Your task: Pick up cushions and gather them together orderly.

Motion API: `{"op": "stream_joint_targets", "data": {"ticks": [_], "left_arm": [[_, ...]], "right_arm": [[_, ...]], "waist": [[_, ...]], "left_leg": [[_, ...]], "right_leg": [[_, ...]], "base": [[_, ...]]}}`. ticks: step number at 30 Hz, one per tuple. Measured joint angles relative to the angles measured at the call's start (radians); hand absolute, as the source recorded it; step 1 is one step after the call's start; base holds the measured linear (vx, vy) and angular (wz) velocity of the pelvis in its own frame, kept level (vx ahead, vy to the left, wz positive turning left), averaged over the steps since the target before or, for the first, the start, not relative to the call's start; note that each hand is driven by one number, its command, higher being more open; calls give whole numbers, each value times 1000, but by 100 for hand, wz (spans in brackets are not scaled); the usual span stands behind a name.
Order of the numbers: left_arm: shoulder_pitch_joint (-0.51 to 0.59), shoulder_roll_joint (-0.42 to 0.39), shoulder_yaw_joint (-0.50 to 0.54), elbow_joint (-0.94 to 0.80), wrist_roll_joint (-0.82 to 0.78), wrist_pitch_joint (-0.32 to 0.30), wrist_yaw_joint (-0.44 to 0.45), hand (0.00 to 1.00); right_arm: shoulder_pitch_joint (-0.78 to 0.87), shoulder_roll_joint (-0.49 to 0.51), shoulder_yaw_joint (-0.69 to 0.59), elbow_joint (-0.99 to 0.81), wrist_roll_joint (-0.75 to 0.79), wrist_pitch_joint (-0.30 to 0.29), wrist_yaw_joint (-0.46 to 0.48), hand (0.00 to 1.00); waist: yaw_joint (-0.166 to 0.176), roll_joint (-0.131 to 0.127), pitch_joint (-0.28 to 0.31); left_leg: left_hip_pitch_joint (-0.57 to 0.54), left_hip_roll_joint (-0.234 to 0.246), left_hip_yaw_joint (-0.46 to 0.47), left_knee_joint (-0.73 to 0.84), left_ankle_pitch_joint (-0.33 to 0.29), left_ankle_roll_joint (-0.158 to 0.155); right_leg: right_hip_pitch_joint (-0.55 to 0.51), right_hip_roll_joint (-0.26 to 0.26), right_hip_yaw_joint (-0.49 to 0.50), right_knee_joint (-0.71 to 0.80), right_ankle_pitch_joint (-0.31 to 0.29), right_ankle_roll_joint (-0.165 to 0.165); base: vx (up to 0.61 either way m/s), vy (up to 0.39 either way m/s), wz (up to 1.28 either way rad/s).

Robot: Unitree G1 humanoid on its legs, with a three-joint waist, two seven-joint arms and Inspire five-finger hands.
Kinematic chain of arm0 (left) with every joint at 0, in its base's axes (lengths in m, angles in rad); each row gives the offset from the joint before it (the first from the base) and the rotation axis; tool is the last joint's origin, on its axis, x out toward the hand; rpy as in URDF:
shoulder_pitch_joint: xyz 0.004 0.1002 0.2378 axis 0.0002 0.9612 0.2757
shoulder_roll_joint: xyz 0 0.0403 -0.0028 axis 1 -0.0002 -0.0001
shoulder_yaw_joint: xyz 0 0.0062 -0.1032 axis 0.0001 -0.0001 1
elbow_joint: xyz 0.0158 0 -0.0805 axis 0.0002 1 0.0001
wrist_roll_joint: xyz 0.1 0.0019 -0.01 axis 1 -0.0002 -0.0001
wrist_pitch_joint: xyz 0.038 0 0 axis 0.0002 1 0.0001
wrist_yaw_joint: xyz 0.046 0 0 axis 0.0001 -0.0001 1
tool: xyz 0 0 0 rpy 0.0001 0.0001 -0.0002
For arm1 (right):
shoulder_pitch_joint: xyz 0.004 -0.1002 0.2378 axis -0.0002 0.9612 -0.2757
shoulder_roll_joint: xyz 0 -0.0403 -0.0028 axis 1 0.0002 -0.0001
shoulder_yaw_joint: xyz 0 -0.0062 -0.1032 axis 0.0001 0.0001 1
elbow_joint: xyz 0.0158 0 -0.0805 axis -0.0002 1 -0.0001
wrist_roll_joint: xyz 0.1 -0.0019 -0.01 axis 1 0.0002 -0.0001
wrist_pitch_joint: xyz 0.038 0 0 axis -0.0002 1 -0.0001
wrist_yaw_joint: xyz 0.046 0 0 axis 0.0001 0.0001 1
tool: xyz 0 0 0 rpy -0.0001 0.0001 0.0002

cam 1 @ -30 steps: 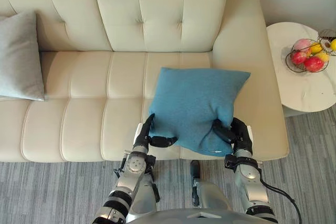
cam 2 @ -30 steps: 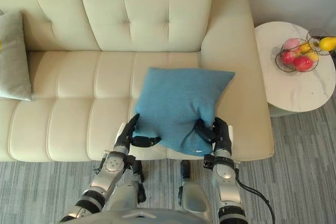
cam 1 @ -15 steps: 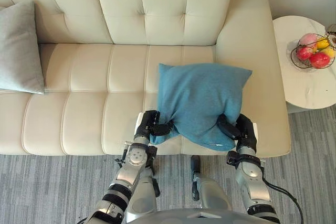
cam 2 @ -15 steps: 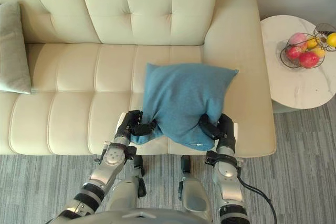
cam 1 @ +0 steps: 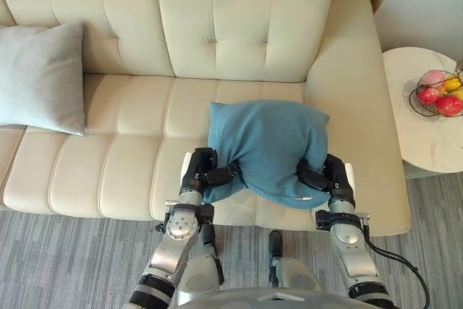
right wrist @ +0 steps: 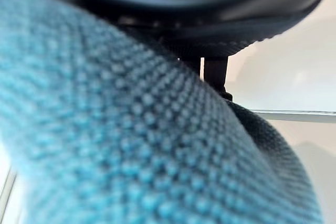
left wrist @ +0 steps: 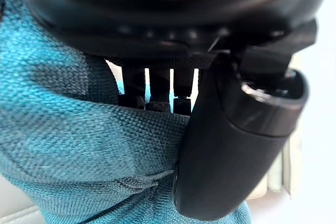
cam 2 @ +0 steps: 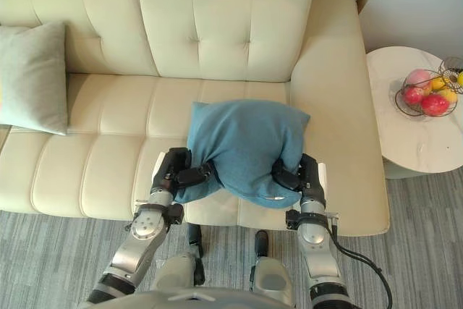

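A blue cushion (cam 1: 264,146) is held up over the front right part of the cream sofa seat (cam 1: 123,150), bunched at its two near corners. My left hand (cam 1: 201,171) is shut on its near left corner, thumb (left wrist: 231,145) pressed over the blue cloth (left wrist: 79,140). My right hand (cam 1: 329,177) is shut on its near right corner, blue cloth (right wrist: 131,150) bulging in front of its fingers. A grey cushion (cam 1: 40,77) leans against the sofa back at the far left.
The sofa's right armrest (cam 1: 354,99) stands just right of the blue cushion. Beyond it a round white side table (cam 1: 427,121) carries a wire basket of fruit (cam 1: 438,93). Grey striped carpet (cam 1: 65,258) lies in front of the sofa.
Both hands have lifted the blue cushion and drawn its near corners in, so it looks more bunched. The camera has shifted, showing more of the sofa back and grey cushion.
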Motion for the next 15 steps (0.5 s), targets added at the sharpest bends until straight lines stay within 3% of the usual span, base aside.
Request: {"op": "stream_joint_targets", "data": {"ticks": [4,9,15], "left_arm": [[51,0,16,-94,1,0,23,0],[22,-12,30,-149,57,-4,111,0],[-169,22,23,-112,80,-7,223,0]], "right_arm": [[10,-3,37,-61,-63,0,-24,0],[-91,-6,96,-62,-115,0,-127,0],[-350,-9,113,91,-120,0,-230,0]], "waist": [[1,4,-44],[3,3,-73],[42,-2,-71]], "left_leg": [[0,-1,-4,0,0,0],[-2,-1,-19,0,11,0],[-89,18,-37,0,52,0]], "right_leg": [[2,0,-3,0,0,0],[1,0,-13,11,-1,-1],[-70,22,-25,-3,38,-15]], "base": [[2,10,2],[-32,19,8],[-101,6,3]]}}
